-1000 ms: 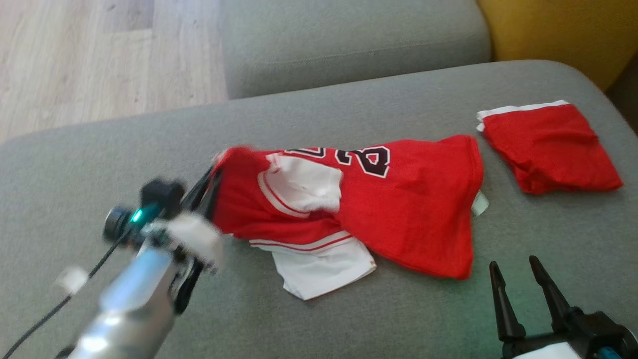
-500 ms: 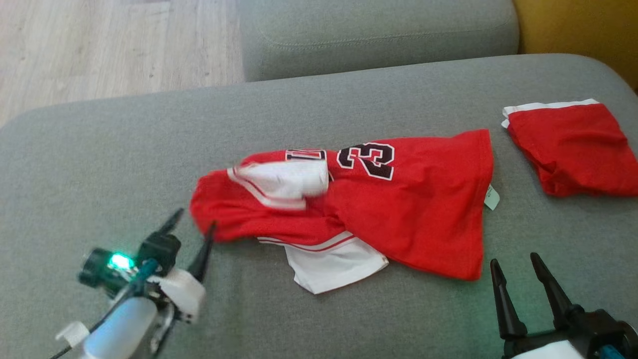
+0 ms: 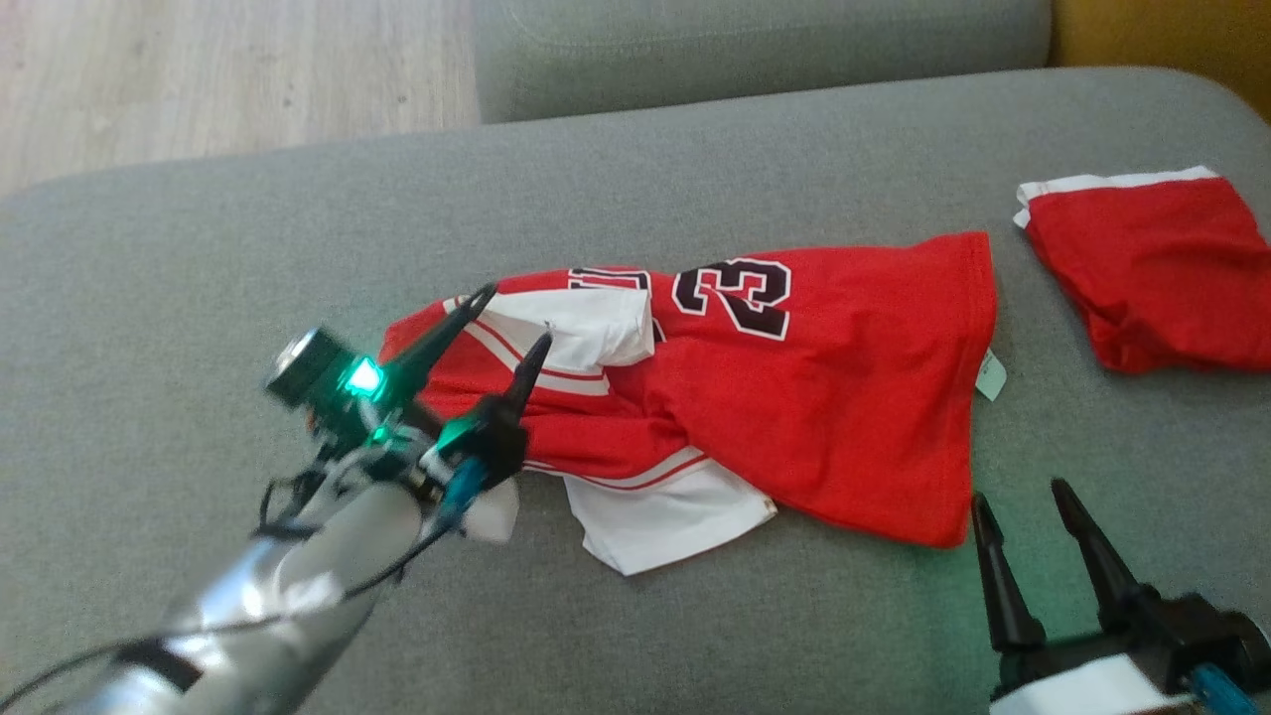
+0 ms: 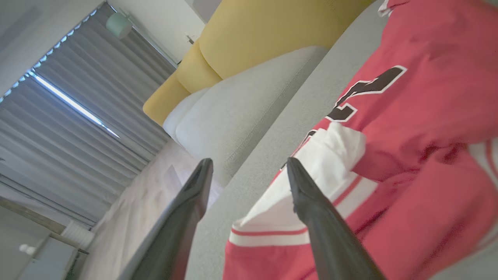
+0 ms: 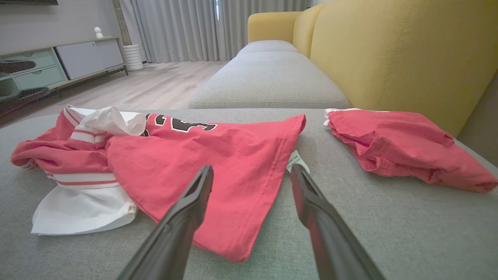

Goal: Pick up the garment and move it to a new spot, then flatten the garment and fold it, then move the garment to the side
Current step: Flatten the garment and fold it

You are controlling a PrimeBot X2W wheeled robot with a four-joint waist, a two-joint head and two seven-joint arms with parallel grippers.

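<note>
Reaching in over the left of the grey fabric sofa cushion (image 3: pixel 199 248), our left gripper (image 3: pixel 518 313) hovers with its two dark fingers spread wide and empty above the white-trimmed shoulder of the crumpled red basketball jersey with the black 23 (image 3: pixel 844 397), which lies bunched across the cushion's middle. We judge this the flattening step, so the next move calls for closing on that rumpled left edge and drawing it out smooth. Further right, our right gripper (image 3: pixel 1018 495) sits equally open and empty near the jersey's hem, and a small folded red garment (image 3: pixel 1142 268) lies apart beyond.
</note>
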